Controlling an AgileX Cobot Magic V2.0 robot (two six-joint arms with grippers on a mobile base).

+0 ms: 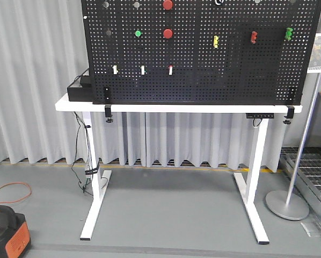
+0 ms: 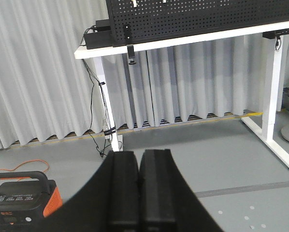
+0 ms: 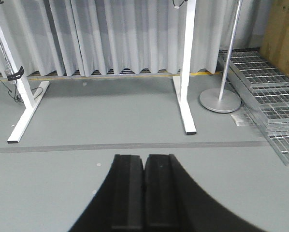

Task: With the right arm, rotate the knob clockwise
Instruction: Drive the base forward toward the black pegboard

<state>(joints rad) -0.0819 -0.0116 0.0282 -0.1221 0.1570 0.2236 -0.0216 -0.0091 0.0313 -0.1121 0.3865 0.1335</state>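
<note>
A black pegboard (image 1: 203, 64) stands upright on a white table (image 1: 150, 107). Small grey round knobs (image 1: 136, 4) sit along its top edge, cut off by the frame; I cannot tell which one the task means. Neither arm shows in the front view. My left gripper (image 2: 139, 152) is shut with nothing between its fingers, low over the grey floor and far from the board. My right gripper (image 3: 144, 156) is also shut and empty, facing the floor in front of the table legs (image 3: 185, 96). The knobs are out of view in both wrist views.
The board also carries red buttons (image 1: 167, 33), a green button (image 1: 138, 33), white switches (image 1: 143, 70) and yellow, red and green handles (image 1: 253, 36). A black box (image 1: 81, 90) sits at the table's left end. On the floor are an orange power station (image 1: 7, 234), a pole stand (image 1: 287, 204) and metal grating (image 3: 275, 116).
</note>
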